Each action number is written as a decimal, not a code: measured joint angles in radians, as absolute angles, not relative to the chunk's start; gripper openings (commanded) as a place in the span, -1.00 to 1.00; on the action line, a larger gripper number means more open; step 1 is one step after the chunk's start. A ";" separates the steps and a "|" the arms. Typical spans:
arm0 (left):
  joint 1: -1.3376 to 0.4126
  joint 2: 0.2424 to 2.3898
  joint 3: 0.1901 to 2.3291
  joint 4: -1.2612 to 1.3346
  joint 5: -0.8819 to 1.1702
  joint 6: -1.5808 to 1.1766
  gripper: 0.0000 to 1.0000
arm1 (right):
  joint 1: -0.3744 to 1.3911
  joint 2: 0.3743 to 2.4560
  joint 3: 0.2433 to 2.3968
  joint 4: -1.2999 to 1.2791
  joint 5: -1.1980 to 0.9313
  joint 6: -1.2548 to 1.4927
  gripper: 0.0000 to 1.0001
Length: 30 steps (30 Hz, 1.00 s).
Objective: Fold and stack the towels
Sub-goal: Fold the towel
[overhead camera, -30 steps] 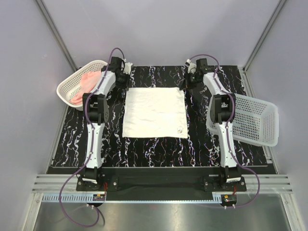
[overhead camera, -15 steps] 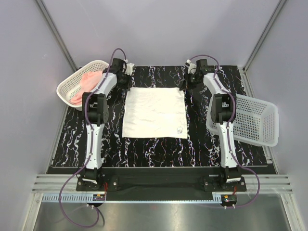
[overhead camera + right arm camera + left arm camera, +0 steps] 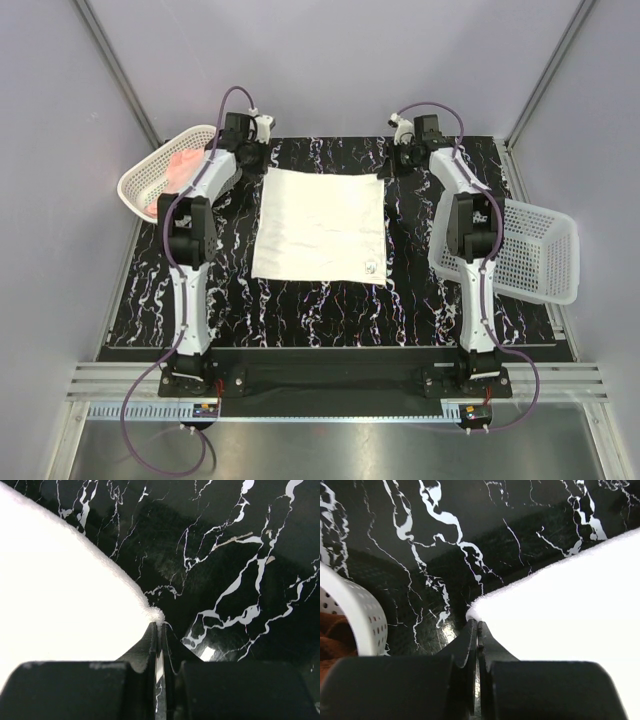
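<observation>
Progress is at the very start, as you can see from the top view: no fold is made and nothing is stacked. The cream-white towel point(image 3: 320, 225) is spread out in the middle of the table point(image 3: 150, 290) with its far edge lifted, while the pale pink towel point(image 3: 183, 165) sits bunched in the left basket point(image 3: 135, 190) at the far left corner. The right basket point(image 3: 535, 255) hangs over the table's right edge. Your left tool point(image 3: 262, 162) is at the cream-white towel's far left corner and your right tool point(image 3: 397, 165) is at its far right corner, but from up here the fingers are too small to read. In the left wrist view, the left tool's fingers are pressed together with the towel's corner nipped at their tips. A basket wall cuts in at the left, with the pale pink towel point(image 3: 332, 640) behind it and mostly out of frame. In the right wrist view, the right tool is likewise closed on the opposite corner, with only a sliver between its fingers. How much cloth each tool has is hidden by the fingers themselves, and the towel is washed out to plain white. By my reckoning you have both towels left to fold, then the stack to build.
</observation>
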State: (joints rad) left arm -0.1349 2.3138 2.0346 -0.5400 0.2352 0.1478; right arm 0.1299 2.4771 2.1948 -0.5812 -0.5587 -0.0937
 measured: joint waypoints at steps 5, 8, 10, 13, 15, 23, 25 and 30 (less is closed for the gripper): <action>-0.135 2.275 1.979 -0.518 0.231 0.148 -1.00 | 0.130 2.373 2.048 -0.528 -0.541 -0.128 -1.00; -0.135 2.259 1.948 -0.511 0.231 0.147 -1.00 | 0.130 2.328 1.984 -0.496 -0.535 -0.150 -1.00; -0.135 2.247 1.925 -0.499 0.231 0.145 -1.00 | 0.130 2.300 1.939 -0.471 -0.533 -0.160 -1.00; -0.135 2.230 1.901 -0.495 0.231 0.137 -1.00 | 0.130 2.256 1.863 -0.432 -0.535 -0.169 -1.00; -0.135 2.209 1.873 -0.483 0.231 0.134 -1.00 | 0.130 2.230 1.821 -0.410 -0.535 -0.170 -1.00; -0.137 2.073 1.733 -0.437 0.232 0.121 -1.00 | 0.130 2.130 1.717 -0.370 -0.543 -0.176 -1.00; -0.137 2.043 1.713 -0.430 0.233 0.112 -1.00 | 0.130 2.097 1.680 -0.362 -0.545 -0.171 -1.00; -0.137 1.956 1.619 -0.407 0.242 0.080 -1.00 | 0.130 2.028 1.600 -0.363 -0.580 -0.131 -1.00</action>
